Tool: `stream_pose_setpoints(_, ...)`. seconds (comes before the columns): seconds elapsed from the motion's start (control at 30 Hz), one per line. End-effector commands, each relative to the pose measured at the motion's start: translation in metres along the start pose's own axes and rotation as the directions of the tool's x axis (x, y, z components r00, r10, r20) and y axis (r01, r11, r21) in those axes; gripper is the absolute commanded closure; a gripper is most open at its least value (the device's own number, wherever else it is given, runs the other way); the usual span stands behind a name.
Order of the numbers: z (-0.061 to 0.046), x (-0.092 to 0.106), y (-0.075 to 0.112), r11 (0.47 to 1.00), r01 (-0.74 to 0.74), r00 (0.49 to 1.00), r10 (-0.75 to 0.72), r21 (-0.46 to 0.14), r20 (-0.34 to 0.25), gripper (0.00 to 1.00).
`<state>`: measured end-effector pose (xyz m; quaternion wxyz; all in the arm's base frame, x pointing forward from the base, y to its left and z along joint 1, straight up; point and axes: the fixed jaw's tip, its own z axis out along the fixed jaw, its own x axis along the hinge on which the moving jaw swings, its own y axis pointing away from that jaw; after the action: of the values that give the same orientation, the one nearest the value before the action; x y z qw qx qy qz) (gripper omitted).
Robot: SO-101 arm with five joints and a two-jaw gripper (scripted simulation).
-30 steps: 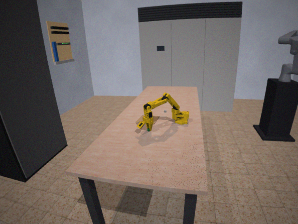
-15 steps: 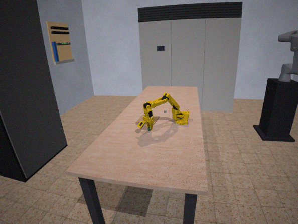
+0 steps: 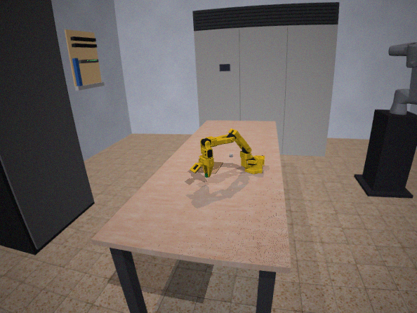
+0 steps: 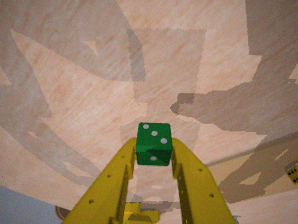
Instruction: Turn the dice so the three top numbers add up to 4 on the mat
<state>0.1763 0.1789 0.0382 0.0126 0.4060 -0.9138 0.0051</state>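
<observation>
My gripper (image 4: 154,150) is shut on a green die (image 4: 154,144), which sits between the yellow fingertips in the wrist view, a little above the table. The face toward the camera shows three pips and the face below it one pip. In the exterior view the arm (image 3: 224,149) bends down over the table's middle, and the green die (image 3: 206,173) shows at the fingertips. A brown mat (image 3: 215,168) lies under and behind the gripper; its corner shows at the right of the wrist view (image 4: 260,170). A yellow die (image 4: 291,174) lies at the wrist view's right edge. A small grey die (image 3: 230,154) lies near the arm's base.
The arm's yellow base (image 3: 254,164) stands right of the mat. The table's left edge is a short way left of the gripper. A grey cabinet (image 3: 265,77) stands behind the table and a dark pedestal (image 3: 387,151) to the right.
</observation>
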Motion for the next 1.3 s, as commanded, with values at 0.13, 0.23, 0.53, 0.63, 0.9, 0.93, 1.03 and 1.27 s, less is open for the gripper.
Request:
stream_pose_setpoints(0.13, -0.019, -0.008, 0.000, 1.000, 0.008, 0.996, -0.008, 0.006, 0.086, 1.00)
stream_pose_setpoints(0.23, -0.019, -0.006, -0.006, 1.000, -0.017, 0.997, 0.017, 0.004, 0.078, 1.00)
stream_pose_setpoints(0.53, -0.019, 0.037, -0.073, 0.947, -0.321, 0.947, 0.321, -0.011, -0.010, 1.00)
stream_pose_setpoints(0.63, -0.018, 0.044, -0.082, 0.930, -0.367, 0.930, 0.366, -0.012, -0.012, 1.00)
stream_pose_setpoints(0.9, -0.014, 0.097, -0.128, 0.769, -0.639, 0.769, 0.639, -0.021, -0.027, 1.00)
stream_pose_setpoints(0.93, -0.014, 0.102, -0.131, 0.754, -0.656, 0.754, 0.656, -0.021, -0.029, 1.00)
stream_pose_setpoints(1.03, -0.013, 0.109, -0.134, 0.729, -0.685, 0.729, 0.684, -0.022, -0.031, 1.00)
stream_pose_setpoints(1.27, -0.013, 0.110, -0.135, 0.724, -0.689, 0.724, 0.689, -0.022, -0.031, 1.00)
